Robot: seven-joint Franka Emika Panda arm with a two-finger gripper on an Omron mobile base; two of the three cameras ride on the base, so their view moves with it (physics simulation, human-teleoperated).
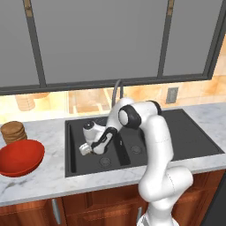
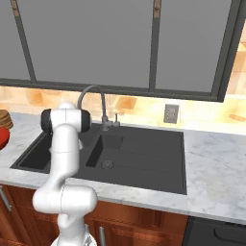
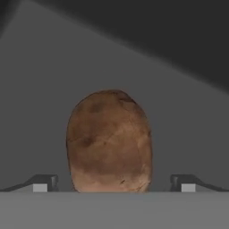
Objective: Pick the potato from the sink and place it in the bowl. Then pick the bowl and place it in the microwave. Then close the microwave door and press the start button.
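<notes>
The brown mottled potato (image 3: 109,141) lies on the dark floor of the black sink (image 1: 190,137), close in front of the hand camera. My gripper (image 3: 114,183) is open, with one fingertip on each side of the potato and a gap showing on both sides. In the left base view the gripper (image 1: 84,149) hangs low in the sink's left basin, pointing toward the left. The glossy red bowl (image 1: 20,156) rests on the marble counter left of the sink, and its edge (image 2: 2,137) peeks in at the left of the right base view. The microwave is out of view.
A stack of brown wooden discs (image 1: 13,131) stands just behind the bowl. The grey gooseneck faucet (image 1: 117,90) rises behind the sink's divider. Dark-framed windows run above the counter, and an outlet (image 1: 171,95) sits on the backsplash.
</notes>
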